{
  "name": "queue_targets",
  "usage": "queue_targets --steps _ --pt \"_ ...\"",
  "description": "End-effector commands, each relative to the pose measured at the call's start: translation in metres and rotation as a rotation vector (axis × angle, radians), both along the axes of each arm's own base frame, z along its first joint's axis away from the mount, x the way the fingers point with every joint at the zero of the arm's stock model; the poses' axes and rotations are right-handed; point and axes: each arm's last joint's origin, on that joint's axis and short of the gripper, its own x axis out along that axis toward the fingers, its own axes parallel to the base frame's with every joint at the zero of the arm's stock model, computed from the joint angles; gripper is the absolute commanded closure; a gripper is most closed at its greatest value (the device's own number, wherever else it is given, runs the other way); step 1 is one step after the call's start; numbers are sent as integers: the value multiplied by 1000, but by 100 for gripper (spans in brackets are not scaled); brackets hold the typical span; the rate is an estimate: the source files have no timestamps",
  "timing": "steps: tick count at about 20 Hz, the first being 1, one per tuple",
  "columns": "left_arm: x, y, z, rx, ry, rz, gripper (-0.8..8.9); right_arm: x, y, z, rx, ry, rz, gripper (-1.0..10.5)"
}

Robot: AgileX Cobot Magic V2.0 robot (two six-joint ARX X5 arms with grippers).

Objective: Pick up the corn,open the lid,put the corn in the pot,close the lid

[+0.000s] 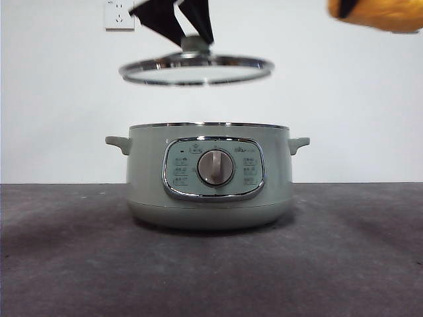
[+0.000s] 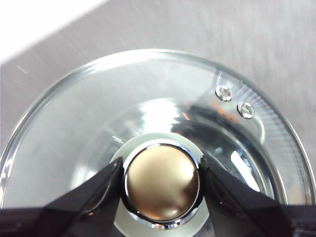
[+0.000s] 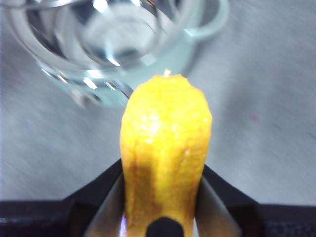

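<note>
The sage-green electric pot [image 1: 210, 178] stands open on the dark table [image 1: 66, 264], its chrome-framed control panel [image 1: 213, 168] and central dial [image 1: 216, 168] facing the front camera, while the glass lid [image 1: 196, 69] hangs in the air above it, close to level, and the left gripper [image 1: 193, 41] clenches the lid's knob [image 2: 162, 182] with one black jaw pressed to each side of the knob itself. High at the top corner of the front view, off to one side of the pot, the corn [image 3: 165, 148] sits gripped between the jaws of the right gripper [image 3: 165, 197], its tip reaching out past them toward the pot's rim and one side handle [image 3: 212, 24] beyond. The risks from here look plain: the lid hovers directly over the opening, so a corn brought down now would likely strike the glass unless the lid is carried clear first; the jaws grip only the knob, so a tilt could let the heavy lid swing or slip; and the glossy, rounded cob may slide from its jaws or clip the chrome rim and bounce outside the pot. On writing, the panel carries a small logo and several button labels, all too small to read; a white wall socket [image 1: 119, 14] shows no legible marking.
</note>
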Motion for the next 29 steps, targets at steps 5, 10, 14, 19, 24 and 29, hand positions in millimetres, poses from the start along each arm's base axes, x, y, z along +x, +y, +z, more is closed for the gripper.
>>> queue_targets --steps 5,10,14,19,24,29 --pt "12 48 16 54 -55 122 826 49 40 0 100 -38 43 958" --pt "28 104 17 56 -54 266 826 105 78 1 86 -59 83 958" --pt "35 146 17 58 -46 373 826 156 103 -19 110 -7 116 958" --pt "37 175 17 26 -36 410 826 205 126 -66 102 79 120 958" --pt "38 179 17 26 -40 423 826 219 136 -116 56 213 120 958" --pt "38 177 17 20 -38 418 826 222 139 -139 22 273 113 958"
